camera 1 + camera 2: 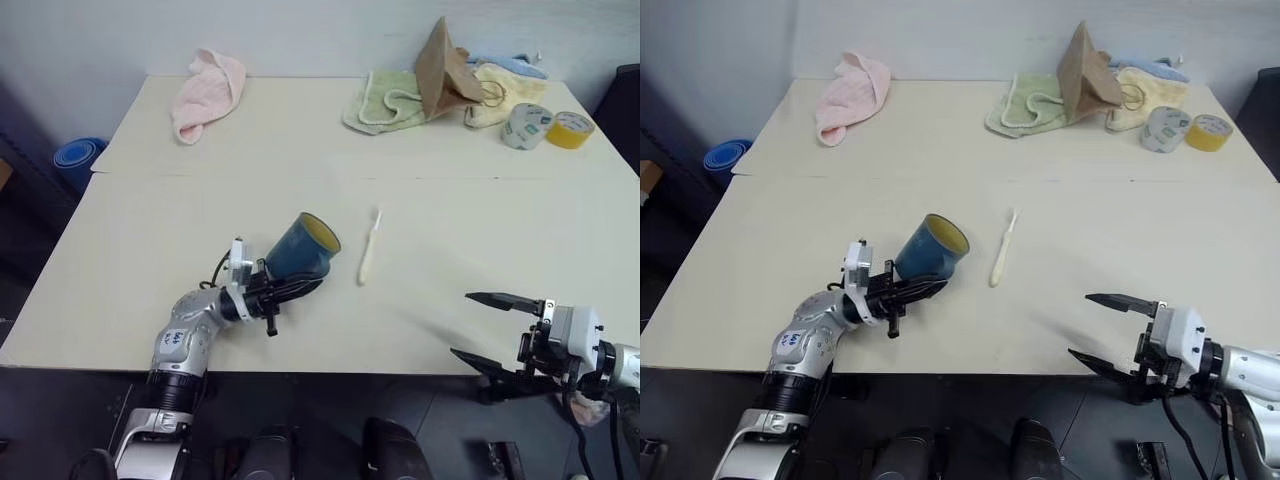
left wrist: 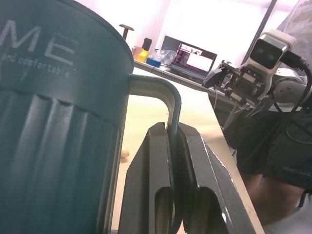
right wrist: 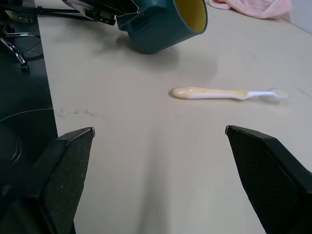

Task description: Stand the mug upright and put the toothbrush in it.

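Observation:
The dark teal mug (image 1: 300, 250) with a yellow inside is tilted, its mouth facing up and to the right, at the table's front left. My left gripper (image 1: 305, 285) is shut on the mug's loop handle (image 2: 168, 97), which sits pinched between the two black fingers (image 2: 146, 185). I cannot tell whether the mug's lower edge touches the table. The cream-white toothbrush (image 1: 368, 250) lies flat just right of the mug, bristle head pointing away. My right gripper (image 1: 462, 324) hangs open and holds nothing at the front right edge, well short of the toothbrush (image 3: 226, 92).
At the back lie a pink towel (image 1: 208, 92), a green towel (image 1: 385, 98), a brown paper bag (image 1: 448, 65) and further cloths. A grey-white tape roll (image 1: 526, 126) and a yellow one (image 1: 570, 130) stand at the back right.

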`<action>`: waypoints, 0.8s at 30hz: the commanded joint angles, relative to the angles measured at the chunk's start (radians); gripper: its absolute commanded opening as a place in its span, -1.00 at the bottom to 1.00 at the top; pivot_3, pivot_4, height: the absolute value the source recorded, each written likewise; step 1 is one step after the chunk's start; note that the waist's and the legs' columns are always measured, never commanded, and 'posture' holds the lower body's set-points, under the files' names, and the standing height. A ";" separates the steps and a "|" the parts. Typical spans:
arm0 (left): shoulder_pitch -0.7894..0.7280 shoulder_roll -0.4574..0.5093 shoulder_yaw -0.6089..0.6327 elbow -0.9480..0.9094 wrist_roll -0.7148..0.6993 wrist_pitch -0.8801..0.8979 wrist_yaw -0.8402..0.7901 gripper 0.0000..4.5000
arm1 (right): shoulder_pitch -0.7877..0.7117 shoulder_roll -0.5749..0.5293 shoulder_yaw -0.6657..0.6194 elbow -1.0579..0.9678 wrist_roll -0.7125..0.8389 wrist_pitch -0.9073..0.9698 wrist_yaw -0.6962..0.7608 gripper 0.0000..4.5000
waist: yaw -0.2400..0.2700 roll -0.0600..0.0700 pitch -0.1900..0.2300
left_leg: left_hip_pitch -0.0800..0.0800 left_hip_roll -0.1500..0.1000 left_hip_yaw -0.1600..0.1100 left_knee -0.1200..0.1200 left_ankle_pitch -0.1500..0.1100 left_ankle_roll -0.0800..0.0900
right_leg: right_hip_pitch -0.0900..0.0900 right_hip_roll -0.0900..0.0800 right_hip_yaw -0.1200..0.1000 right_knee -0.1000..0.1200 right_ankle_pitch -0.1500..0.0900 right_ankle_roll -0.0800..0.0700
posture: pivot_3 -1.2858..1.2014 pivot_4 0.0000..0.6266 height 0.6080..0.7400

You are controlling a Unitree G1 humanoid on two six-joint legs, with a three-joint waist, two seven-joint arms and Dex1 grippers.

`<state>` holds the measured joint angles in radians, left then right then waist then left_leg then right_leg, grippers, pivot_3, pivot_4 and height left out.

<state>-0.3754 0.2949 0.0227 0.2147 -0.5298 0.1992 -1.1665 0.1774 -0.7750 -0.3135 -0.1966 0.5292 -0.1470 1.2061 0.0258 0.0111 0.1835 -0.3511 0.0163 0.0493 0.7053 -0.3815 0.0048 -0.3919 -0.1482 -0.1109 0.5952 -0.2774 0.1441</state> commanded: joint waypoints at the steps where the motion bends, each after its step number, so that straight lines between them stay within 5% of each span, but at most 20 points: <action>1: 0.057 0.020 0.028 0.025 0.006 0.023 0.040 -0.99 | -0.010 0.006 -0.002 -0.007 0.003 0.003 -0.008 1.00 | 0.000 0.000 0.000 | 0.000 0.000 0.000 0.000 0.000 0.000 | 0.000 0.000 0.000 0.000 0.000 0.000 | 0.03 -0.52 1.00; 3: 0.077 0.035 0.042 0.010 0.004 0.031 0.053 -0.99 | -0.014 0.007 0.000 -0.006 0.002 0.004 -0.009 1.00 | -0.003 0.000 -0.001 | 0.000 0.000 0.000 -0.001 0.000 0.000 | 0.000 0.000 0.000 0.000 0.000 0.000 | 0.03 -0.52 1.00; 18: 0.192 0.117 0.111 -0.093 -0.009 0.018 0.112 0.98 | -0.071 0.013 0.029 0.022 -0.007 0.011 -0.015 1.00 | -0.003 0.001 -0.002 | 0.006 0.000 0.004 -0.006 0.000 -0.001 | 0.001 0.000 0.003 0.000 0.000 0.000 | 0.03 -0.52 1.00; 24: 0.300 0.216 0.175 -0.213 -0.024 -0.001 0.088 0.98 | -0.066 -0.025 -0.001 0.012 0.046 0.144 -0.023 1.00 | -0.006 0.001 -0.002 | 0.006 0.001 0.004 -0.006 -0.001 -0.001 | 0.000 0.000 0.003 0.001 0.000 0.000 | 0.03 -0.52 1.00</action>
<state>-0.1003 0.4785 0.1515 0.0604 -0.5307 0.2070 -1.0665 0.1038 -0.7760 -0.2805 -0.1661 0.5413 -0.0409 1.1874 0.0197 0.0118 0.1819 -0.3452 0.0177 0.0533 0.6990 -0.3822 0.0035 -0.3922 -0.1481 -0.1081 0.5965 -0.2775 0.1439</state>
